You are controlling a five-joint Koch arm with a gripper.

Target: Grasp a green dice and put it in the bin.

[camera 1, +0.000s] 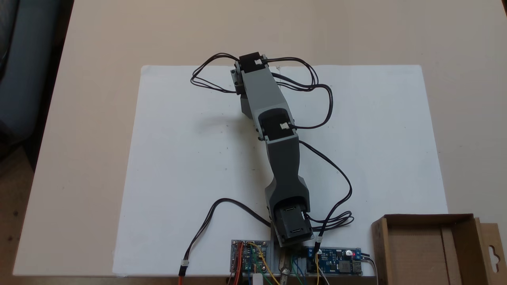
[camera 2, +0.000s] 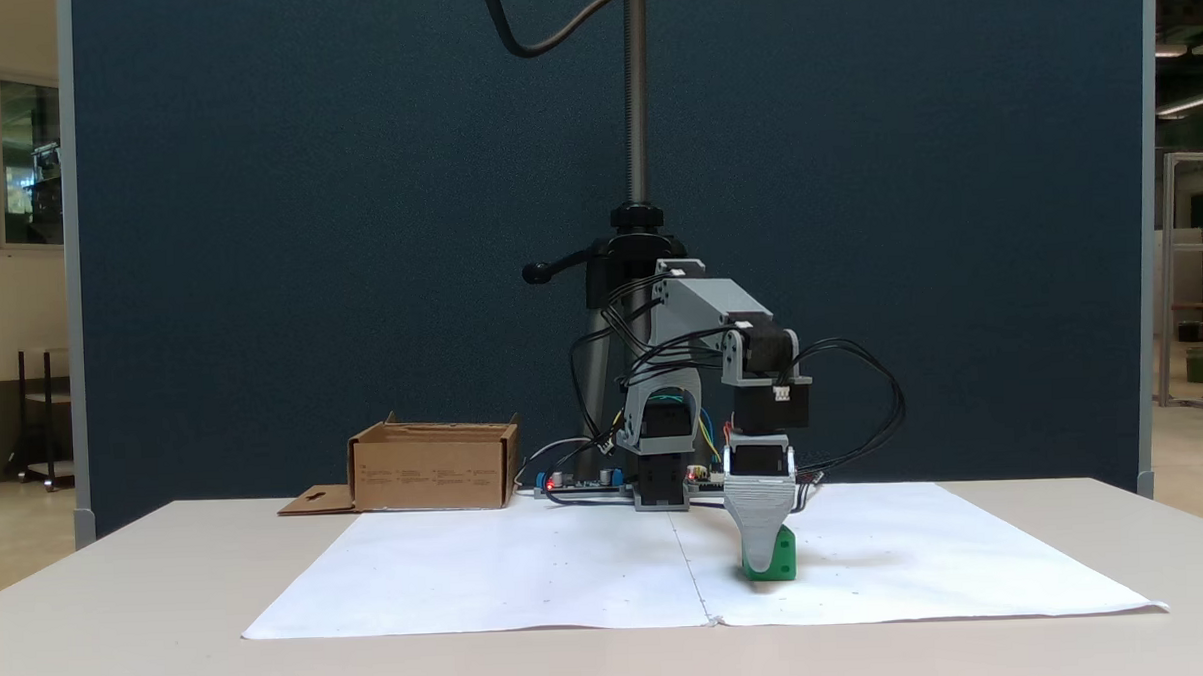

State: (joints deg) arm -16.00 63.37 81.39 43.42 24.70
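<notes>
Far from the bin (camera 2: 434,469), the pincer (camera 2: 767,564) sits down over the green dice (camera 2: 781,557); I cannot tell if it pinches. Small, hard, light, maybe slippery: squeeze flat sides.

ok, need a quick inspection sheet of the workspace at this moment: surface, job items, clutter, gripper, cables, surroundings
Surface: beige table with a white paper sheet under the arm.
Job's things: green dice sits on the paper, partly covered by the gripper; bin, a brown cardboard box, stands beside the arm's base, open side up, nothing seen inside it in a fixed view.
Clutter: nothing seen.
Gripper: gripper is down at the dice, pointing at the paper; whether its fingers are closed on it cannot be told.
Cables: black cables loop loosely off the arm; circuit boards with coloured wires at the base.
Surroundings: dark blue partition behind the table.
</notes>
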